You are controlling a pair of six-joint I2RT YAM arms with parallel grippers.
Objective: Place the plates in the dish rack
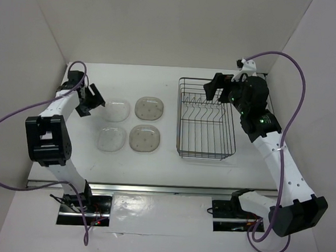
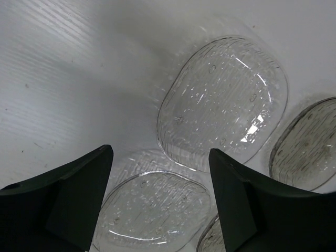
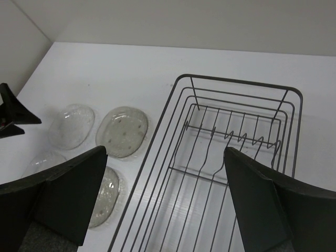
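Note:
Four plates lie flat in a two-by-two square on the white table: two clear ones [image 1: 117, 110] [image 1: 111, 138] on the left, two greyish-tan ones [image 1: 149, 108] [image 1: 144, 138] on the right. The dish rack [image 1: 179, 118] stands to their right, with no plates in it. My left gripper [image 1: 92, 101] is open and empty, just left of the far clear plate; in its wrist view [image 2: 160, 152] a clear plate [image 2: 152, 210] lies between the fingers and another [image 2: 223, 102] beyond. My right gripper [image 1: 213, 89] is open and empty above the rack's far part [image 3: 165, 152].
White walls enclose the table on the left, back and right. The rack's upright tines [image 3: 231, 136] run across its far half. In the right wrist view the plates [image 3: 122, 131] lie left of the rack rim [image 3: 239, 82]. The left gripper's tip [image 3: 13, 113] shows at that view's left edge.

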